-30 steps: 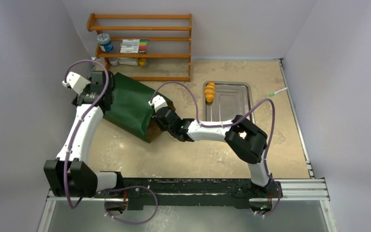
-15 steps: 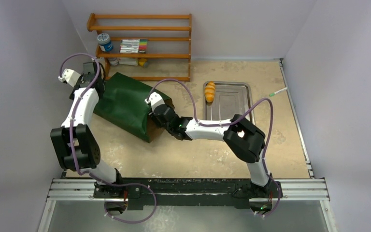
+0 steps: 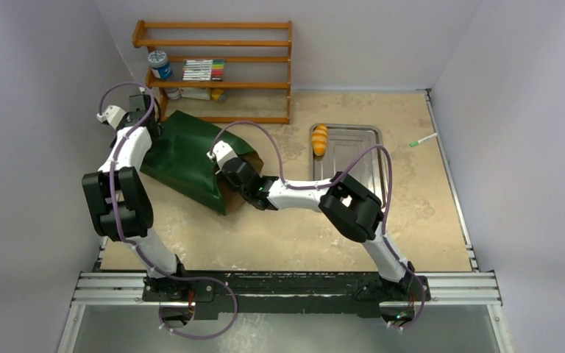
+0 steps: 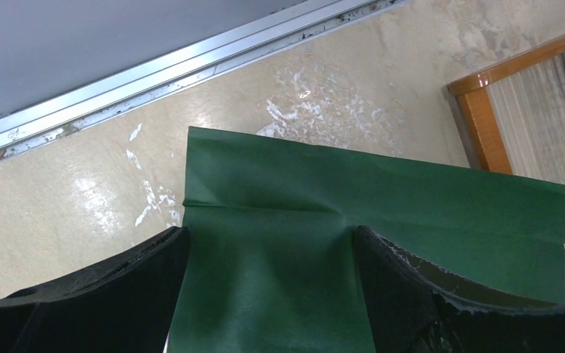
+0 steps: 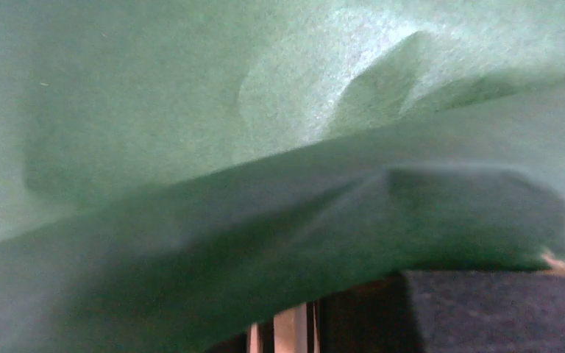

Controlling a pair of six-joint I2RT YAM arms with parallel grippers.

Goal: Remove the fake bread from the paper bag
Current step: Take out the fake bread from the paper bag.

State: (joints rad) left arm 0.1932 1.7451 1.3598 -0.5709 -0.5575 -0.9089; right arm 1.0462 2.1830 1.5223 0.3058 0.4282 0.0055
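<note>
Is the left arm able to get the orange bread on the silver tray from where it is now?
Probably not. The left tool is at the paper bag's closed end, while the orange roll lies on the tray, well beyond the bag's other end.

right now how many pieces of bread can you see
1: an orange roll at the left end of the metal tray. More may be hidden in the green bag, whose inside cannot be seen.
</note>
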